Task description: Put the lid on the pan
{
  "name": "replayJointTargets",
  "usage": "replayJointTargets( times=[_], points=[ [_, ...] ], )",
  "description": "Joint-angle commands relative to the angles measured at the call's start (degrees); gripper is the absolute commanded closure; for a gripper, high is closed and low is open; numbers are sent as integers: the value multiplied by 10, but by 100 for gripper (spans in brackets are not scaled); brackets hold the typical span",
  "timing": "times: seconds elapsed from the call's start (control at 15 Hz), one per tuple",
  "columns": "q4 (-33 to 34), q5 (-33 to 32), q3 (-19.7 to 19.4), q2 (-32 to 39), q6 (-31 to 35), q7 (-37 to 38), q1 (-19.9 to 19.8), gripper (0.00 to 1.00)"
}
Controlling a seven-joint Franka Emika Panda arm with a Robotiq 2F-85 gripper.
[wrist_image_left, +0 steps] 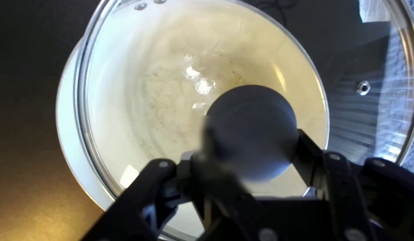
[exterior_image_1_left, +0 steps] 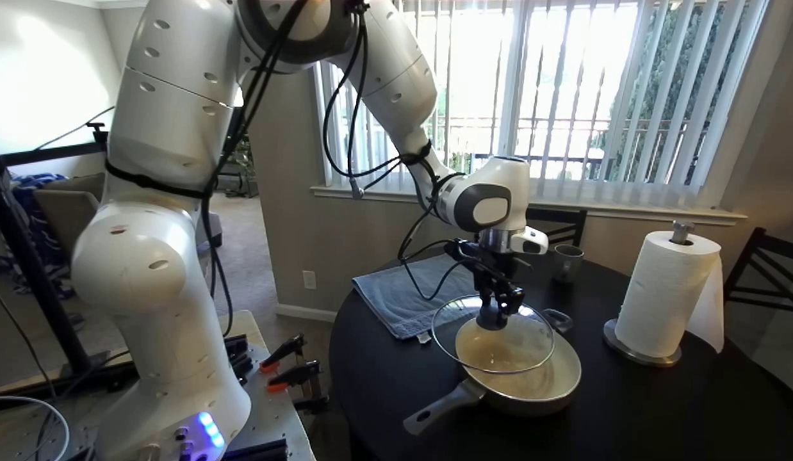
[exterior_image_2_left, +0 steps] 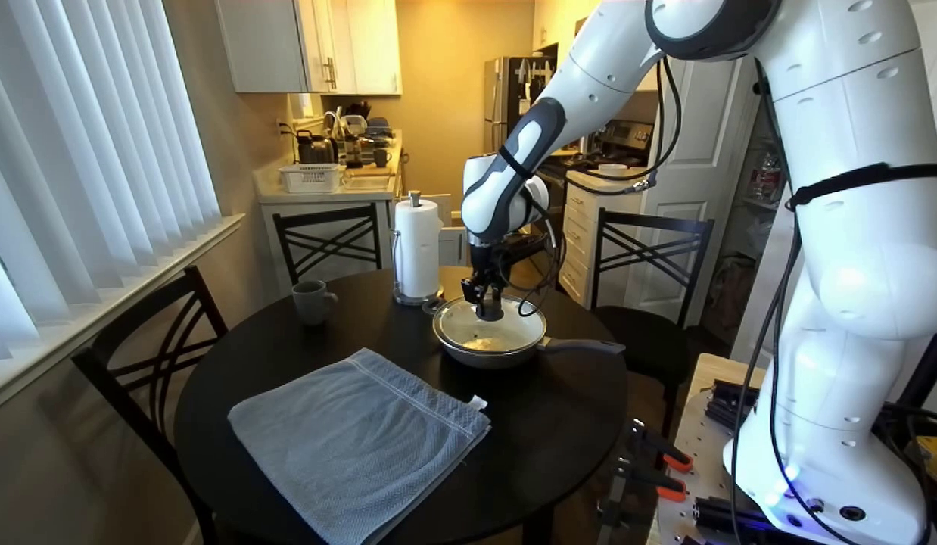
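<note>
Round dark surface (exterior_image_1_left: 633,416), beside a blind-hung window (exterior_image_1_left: 556,96). Fingers (wrist_image_left: 310,157): clamped on the knob (wrist_image_left: 252,134) of one metal-rimmed glass lid (exterior_image_1_left: 502,349), itself just beneath them and over the pan (exterior_image_1_left: 561,378), off-centre toward a folded blue-grey cloth (exterior_image_2_left: 355,446); contact between rims indeterminable. Pan: cream interior, long grey handle (exterior_image_1_left: 444,408). Outlying: paper-towel roll (exterior_image_1_left: 665,294), grey mug (exterior_image_2_left: 311,304).

In an exterior view we face the window (exterior_image_1_left: 537,96); in an exterior view, the fridge (exterior_image_2_left: 496,94). Both stand back. The wrist view looks down, close. All show the lid (wrist_image_left: 247,100).
</note>
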Motion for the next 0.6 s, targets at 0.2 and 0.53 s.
replayJointTargets(
  times=[0.2,0.53],
  points=[
    [44,6,-13,-7,-85,15,-18,67],
    [103,2,-18,29,-130,45,-11,67]
  ],
)
